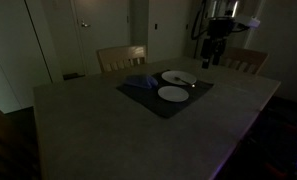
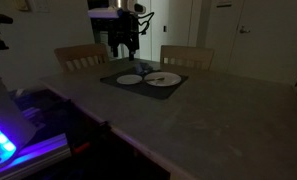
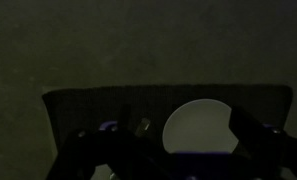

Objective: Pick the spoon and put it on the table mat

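The gripper [image 1: 210,60] hung open in the air above the far end of the table, holding nothing. In the wrist view its two dark fingers [image 3: 80,148] stood wide apart at the bottom of the frame.

Below and in front of it lay the dark table mat [image 1: 138,97], a rectangle on the grey table [image 1: 98,130]. Two white plates sat on the mat: the farther plate [image 1: 178,77] and the nearer plate [image 1: 173,94], close to each other but not overlapping. The wrist view showed one pale plate, between the fingers, and part of the other at the bottom left. A blue item [image 1: 136,83], perhaps a folded napkin, lay on the mat beside the plates.

The room was very dim. The spoon [image 1: 192,85] appeared only as a small glint at the edge of the plates, on the side nearer the gripper; in an exterior view a thin dark mark on a plate [image 2: 157,78] may be the same spoon. It seemed to rest on a plate and not on the bare mat. Its long axis could not be made out with confidence.

Judging from this, the spoon lay downward and a little forward of the gripper, so the next move would be a descent toward the plates. Two wooden chairs [image 1: 121,58] stood behind the table.
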